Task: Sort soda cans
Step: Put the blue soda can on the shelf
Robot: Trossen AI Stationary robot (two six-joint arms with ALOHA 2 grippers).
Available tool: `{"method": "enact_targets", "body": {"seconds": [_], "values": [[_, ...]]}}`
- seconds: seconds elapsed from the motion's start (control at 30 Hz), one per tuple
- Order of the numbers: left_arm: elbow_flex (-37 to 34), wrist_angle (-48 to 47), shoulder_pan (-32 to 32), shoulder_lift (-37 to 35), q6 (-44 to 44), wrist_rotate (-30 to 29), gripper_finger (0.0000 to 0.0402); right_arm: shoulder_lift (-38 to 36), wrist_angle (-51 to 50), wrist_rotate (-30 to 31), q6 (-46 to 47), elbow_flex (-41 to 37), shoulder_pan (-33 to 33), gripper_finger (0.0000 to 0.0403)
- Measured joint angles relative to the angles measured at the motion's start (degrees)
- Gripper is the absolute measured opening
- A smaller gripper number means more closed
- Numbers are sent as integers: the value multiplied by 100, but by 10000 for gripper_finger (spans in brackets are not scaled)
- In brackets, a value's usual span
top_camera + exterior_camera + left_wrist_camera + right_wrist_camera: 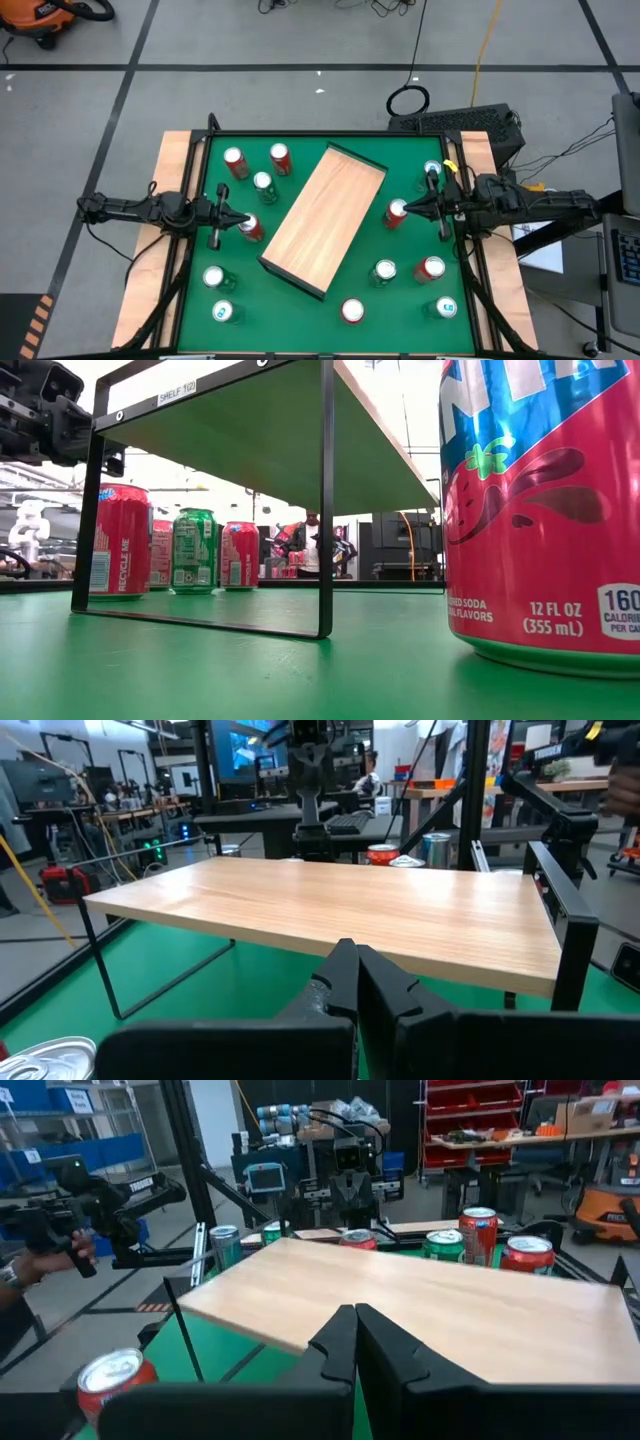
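Note:
Several soda cans stand upright on the green table point(330, 300) around a light wooden board point(325, 218) on a black frame. My left gripper point(234, 219) hovers level at the table's left, shut, with nothing in it. A red can point(250, 228) stands just beside its tip, and that can's silver top point(45, 1060) shows below the fingers point(340, 970). My right gripper point(408, 208) is shut and empty at the table's right, level and pointing at the board point(420, 1315). A red can point(397, 213) stands under its tip and is out of sight in the right wrist view.
Red and green cans point(264, 186) cluster at the far left, green and teal ones point(225, 313) at the near left, and more point(430, 268) stand at the near right. A blue can point(432, 172) is by the right arm. A person's hand point(40, 1260) shows beyond the table.

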Motion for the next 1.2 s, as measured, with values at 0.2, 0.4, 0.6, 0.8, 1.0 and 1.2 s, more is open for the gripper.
{"method": "enact_targets", "body": {"seconds": [0.2, 0.4, 0.6, 0.8, 1.0, 1.2], "values": [[1, 36, 0, -2, -2, 0, 0, 733, -541, 0, 44, 1034, 2, 0], [1, 42, 1, -1, -3, 2, 0, 1357, -805, 0, 208, 1837, 2, 0], [2, 46, 0, -2, -2, 4, 0, 1748, -1069, 33, 191, 2259, 0, 0], [2, 55, 0, -1, -2, 7, 0, 1938, -1159, 49, -66, 2319, 0, 0], [2, 81, 0, -2, -2, 4, 0, 1947, -1233, 346, -931, 2319, -2, 0], [0, 106, 2, -2, 298, -165, 0, 1917, -1249, 361, -1274, 2319, 0, 0]]}}
